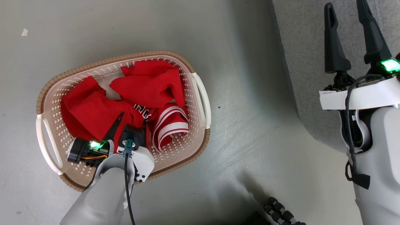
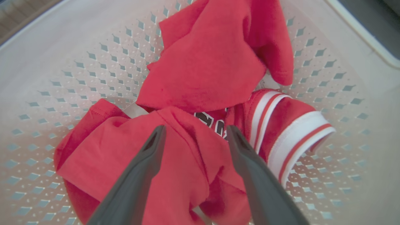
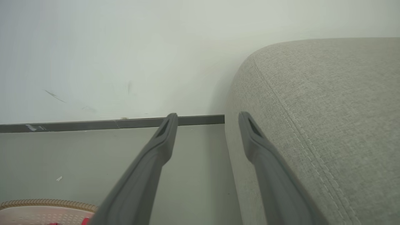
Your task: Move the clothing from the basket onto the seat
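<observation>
Scuffed grey floor (image 1: 250, 93) under basket (image 1: 201, 103) and beside sofa (image 3: 328, 93), pale wall (image 3: 125, 47) beyond; left pincer (image 2: 196, 128) and right pincer (image 3: 208, 116) both agape.

Smooth grey floor (image 1: 250, 125) with a dull sheen and faint scuffs; a small white fleck (image 1: 24, 32) lies well off to the left. A pale, lightly marked wall (image 3: 125, 56) meets it at a dark skirting strip (image 3: 78, 126), whose right end the grey woven sofa (image 3: 328, 109) hides

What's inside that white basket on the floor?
Crumpled red clothing: a plain piece lying over a jersey with white stripes. The open left gripper reaches in above it. Anything beneath the pile is covered.
</observation>
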